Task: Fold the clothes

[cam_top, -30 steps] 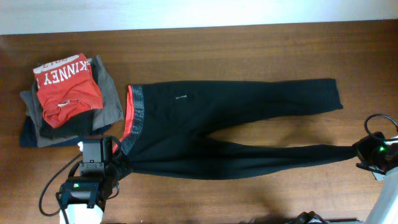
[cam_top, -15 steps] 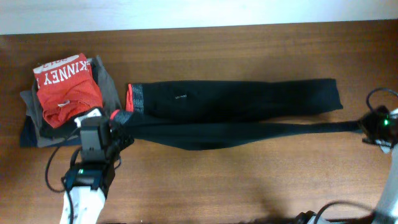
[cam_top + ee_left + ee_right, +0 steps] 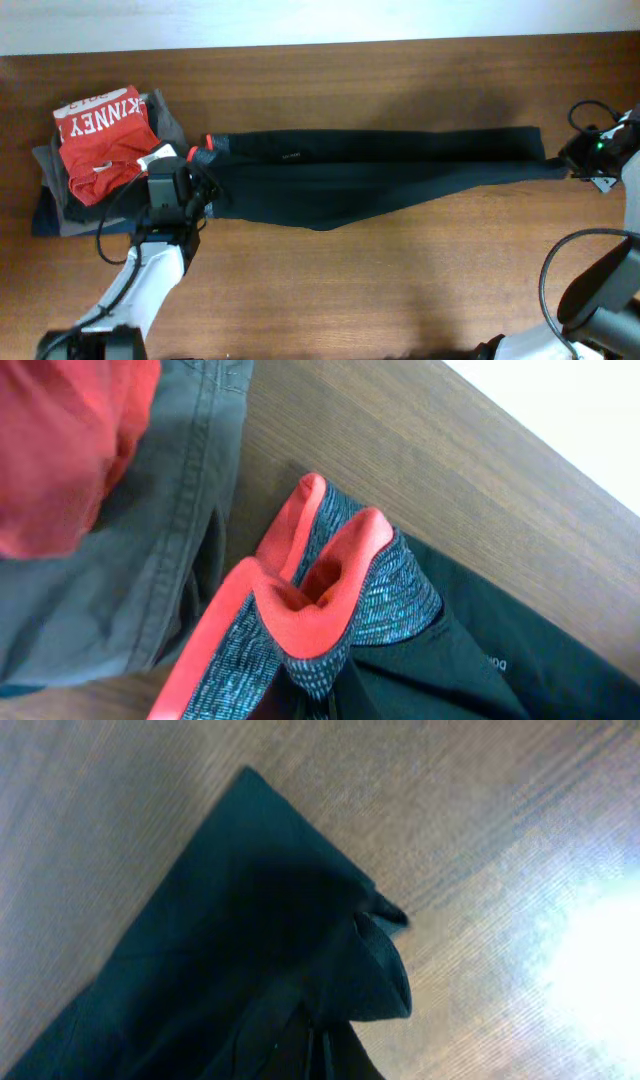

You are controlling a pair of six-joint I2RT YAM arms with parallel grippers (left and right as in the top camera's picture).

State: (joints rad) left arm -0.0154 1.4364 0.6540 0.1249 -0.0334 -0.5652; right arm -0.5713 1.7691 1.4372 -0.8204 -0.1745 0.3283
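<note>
The black pants [image 3: 370, 170] lie in a long strip across the middle of the table [image 3: 400, 290]. The left gripper [image 3: 203, 172] pinches their grey and red waistband [image 3: 330, 600] at the left, beside the red shirt [image 3: 105, 145]. The right gripper [image 3: 562, 165] pinches the end of one leg at the far right.

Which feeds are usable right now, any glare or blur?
Right wrist view: soft focus, strong glare on the brown wooden table, black pants' cuff nearly featureless. Left wrist view: sharp on the grey red-edged waistband. Overhead view: evenly lit, clear.
</note>
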